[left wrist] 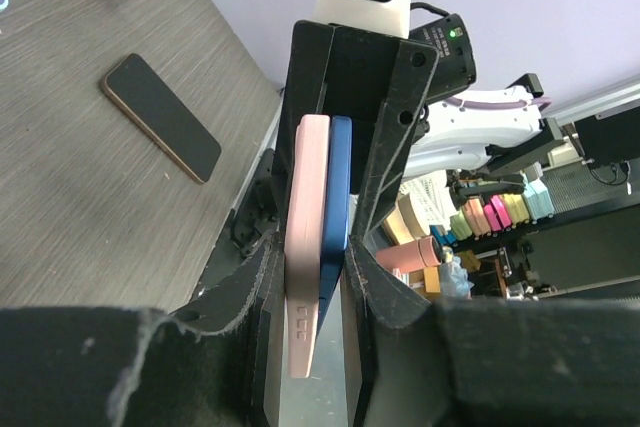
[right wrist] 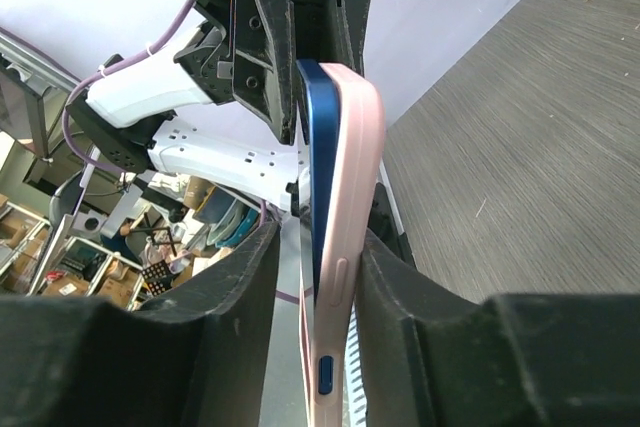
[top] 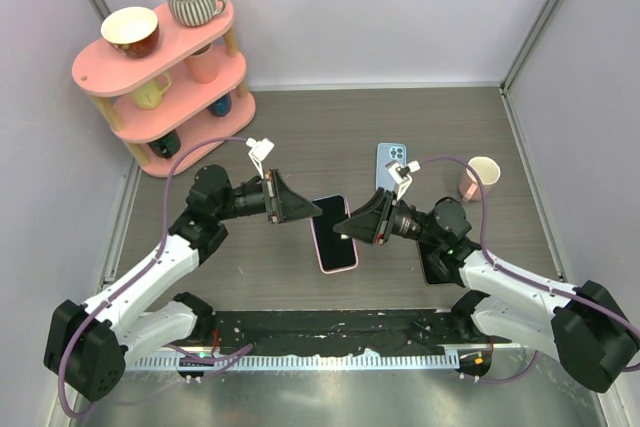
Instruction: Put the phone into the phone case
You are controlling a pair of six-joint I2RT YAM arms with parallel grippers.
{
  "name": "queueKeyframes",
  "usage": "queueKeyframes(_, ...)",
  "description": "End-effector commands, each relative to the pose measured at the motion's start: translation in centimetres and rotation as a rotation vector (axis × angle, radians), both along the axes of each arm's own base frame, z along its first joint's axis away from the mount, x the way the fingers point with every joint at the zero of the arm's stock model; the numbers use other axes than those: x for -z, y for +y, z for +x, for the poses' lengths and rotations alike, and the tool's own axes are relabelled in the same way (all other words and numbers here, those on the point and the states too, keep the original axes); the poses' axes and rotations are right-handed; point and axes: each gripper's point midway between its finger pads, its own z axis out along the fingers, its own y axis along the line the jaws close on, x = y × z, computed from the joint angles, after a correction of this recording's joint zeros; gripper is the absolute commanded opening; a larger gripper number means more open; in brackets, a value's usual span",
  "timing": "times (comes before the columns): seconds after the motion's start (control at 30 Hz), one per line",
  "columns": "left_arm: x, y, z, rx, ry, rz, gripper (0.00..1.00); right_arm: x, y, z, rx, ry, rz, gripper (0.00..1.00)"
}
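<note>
A blue phone (top: 333,232), screen up, sits partly in a pink phone case (top: 338,269) held between both grippers at the table's middle. My left gripper (top: 312,211) is shut across their thickness. In the left wrist view one finger presses the pink case (left wrist: 308,207) and the other the blue phone (left wrist: 340,187), around my left gripper (left wrist: 320,247). My right gripper (top: 345,227) straddles the opposite edge. In the right wrist view my right gripper (right wrist: 322,237) has one finger against the case (right wrist: 355,167), with a gap between the other finger and the phone (right wrist: 318,147).
A light blue phone (top: 394,160) lies face down behind the grippers. A black phone (top: 436,265) lies under my right arm and shows in the left wrist view (left wrist: 160,117). A pink mug (top: 478,179) stands at the right. A pink shelf (top: 160,77) with cups is at the back left.
</note>
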Motion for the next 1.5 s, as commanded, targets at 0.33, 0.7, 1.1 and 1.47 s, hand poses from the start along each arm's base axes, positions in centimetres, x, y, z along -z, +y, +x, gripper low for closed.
queueKeyframes(0.33,-0.2,0.2,-0.8,0.040,-0.032,0.013,0.00,-5.8,0.7,-0.1,-0.028,-0.139,0.134,0.01)
queueKeyframes(0.7,-0.4,0.9,-3.0,0.093,-0.048,-0.020,0.68,-8.6,-0.9,0.2,0.078,-0.192,0.199,0.01)
queueKeyframes(1.1,-0.5,-1.1,-3.6,0.155,-0.053,-0.065,0.58,-9.4,-0.1,0.7,0.148,-0.262,0.195,0.01)
queueKeyframes(1.47,-0.2,-1.2,-4.8,0.217,-0.097,-0.051,0.00,-10.7,-0.1,0.2,0.158,-0.269,0.190,0.37)
